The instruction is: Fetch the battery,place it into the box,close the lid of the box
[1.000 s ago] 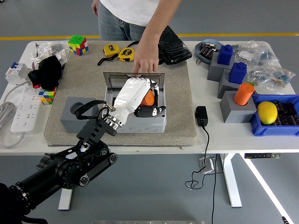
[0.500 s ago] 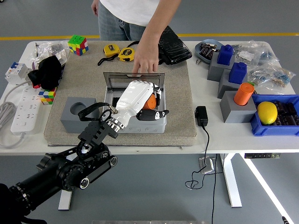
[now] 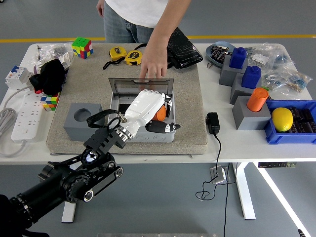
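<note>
Head view: the left robot hand (image 3: 148,109) grasps the orange battery (image 3: 159,113) over the open box (image 3: 143,129), its long axis hidden.

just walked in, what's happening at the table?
The robot's left hand is over the open grey box on the mat, its fingers around an orange battery that it holds inside the box. A person at the far side rests a hand on the raised lid, which is not yet closed. The right arm is out of view. Another orange battery stands on a grey block to the right.
</note>
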Available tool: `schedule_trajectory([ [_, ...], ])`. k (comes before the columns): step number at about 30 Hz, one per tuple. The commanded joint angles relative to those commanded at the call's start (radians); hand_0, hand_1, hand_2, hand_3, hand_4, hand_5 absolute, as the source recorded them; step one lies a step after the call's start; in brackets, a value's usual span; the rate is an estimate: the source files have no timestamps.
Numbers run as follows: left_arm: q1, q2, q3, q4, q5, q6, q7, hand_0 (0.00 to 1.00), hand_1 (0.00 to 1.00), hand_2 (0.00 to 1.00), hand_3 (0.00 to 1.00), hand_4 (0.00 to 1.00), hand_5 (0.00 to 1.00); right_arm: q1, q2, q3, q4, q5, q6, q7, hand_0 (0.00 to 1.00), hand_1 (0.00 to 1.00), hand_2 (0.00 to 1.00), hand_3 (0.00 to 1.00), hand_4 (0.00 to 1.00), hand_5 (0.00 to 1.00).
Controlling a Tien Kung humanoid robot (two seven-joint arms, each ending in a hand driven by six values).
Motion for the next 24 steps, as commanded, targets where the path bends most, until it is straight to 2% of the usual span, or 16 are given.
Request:
schedule_trajectory([
  [1, 0.0, 0.0, -0.001, -0.001, 0.004, -0.002, 0.0, 0.596, 0.693, 0.668, 0.681, 0.998, 0.518, 0.0, 0.0, 0.001, 0.0, -0.001, 0.0, -0.001, 0.819, 0.775, 0.753, 0.794, 0.998, 0.998],
  [6, -0.001, 0.0, -0.005, -0.005, 0.03, -0.011, 0.012, 0.596, 0.693, 0.668, 0.681, 0.998, 0.518, 0.0, 0.0, 0.003, 0.0, -0.001, 0.0, 0.0, 0.819, 0.775, 0.753, 0.794, 0.998, 0.998],
  [7, -0.001, 0.0, -0.004, -0.007, 0.036, -0.01, 0.014, 0.663, 0.738, 0.71, 0.713, 0.998, 0.551, 0.0, 0.0, 0.003, 0.0, 0.0, 0.0, 0.0, 0.819, 0.775, 0.752, 0.794, 0.998, 0.998],
  [10, -0.001, 0.0, -0.002, -0.012, 0.041, -0.005, 0.013, 0.663, 0.738, 0.71, 0.713, 0.998, 0.551, 0.002, 0.0, 0.003, 0.0, -0.001, -0.001, 0.0, 0.819, 0.775, 0.752, 0.794, 0.998, 0.998],
  [17, 0.001, 0.0, -0.004, -0.047, 0.051, 0.015, 0.003, 0.662, 0.748, 0.726, 0.725, 0.998, 0.573, 0.002, 0.001, 0.003, 0.0, 0.0, 0.0, 0.001, 0.819, 0.774, 0.752, 0.793, 0.998, 0.998],
  [18, 0.003, 0.0, -0.004, -0.057, 0.051, 0.013, 0.004, 0.662, 0.748, 0.726, 0.725, 0.998, 0.573, 0.001, 0.001, 0.004, 0.0, 0.0, 0.0, 0.001, 0.819, 0.774, 0.752, 0.793, 0.998, 0.998],
  [19, 0.005, 0.0, -0.004, -0.063, 0.053, 0.011, 0.005, 0.689, 0.789, 0.778, 0.771, 0.998, 0.609, 0.001, 0.001, 0.004, 0.0, 0.0, 0.0, 0.001, 0.819, 0.774, 0.752, 0.793, 0.998, 0.998],
  [24, 0.017, 0.0, -0.005, -0.104, 0.021, -0.01, -0.016, 0.689, 0.789, 0.778, 0.771, 0.998, 0.609, 0.0, 0.002, 0.006, 0.0, 0.001, 0.0, 0.002, 0.819, 0.774, 0.752, 0.793, 0.998, 0.998],
])
